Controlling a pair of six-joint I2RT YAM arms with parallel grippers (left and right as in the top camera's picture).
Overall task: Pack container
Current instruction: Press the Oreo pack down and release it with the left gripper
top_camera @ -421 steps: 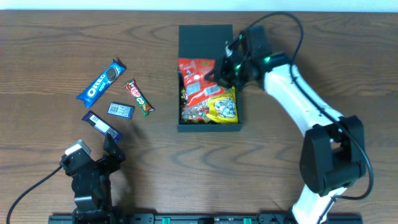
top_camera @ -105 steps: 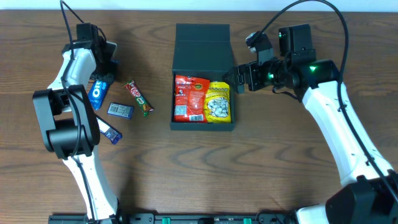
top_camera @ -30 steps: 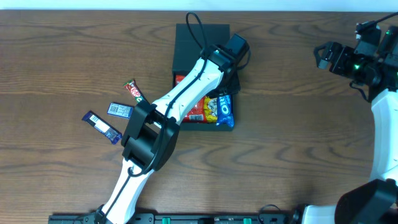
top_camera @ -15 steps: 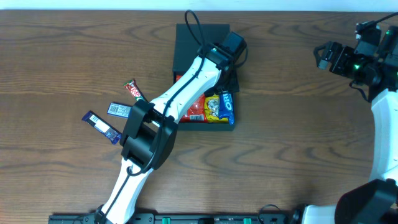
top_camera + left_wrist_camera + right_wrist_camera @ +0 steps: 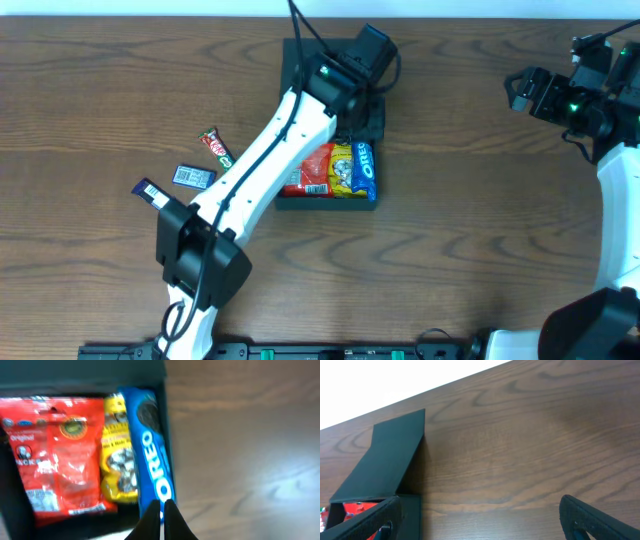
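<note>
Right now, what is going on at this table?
The left gripper hangs shut and empty over the open container, just above an Oreo pack that lies inside beside a yellow packet and a red packet. The right gripper is open, off to the side. Three small snacks lie on the table.

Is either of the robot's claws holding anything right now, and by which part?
Nothing. The left gripper is shut, empty, above the blue Oreo packet; the right gripper is open, empty.
</note>
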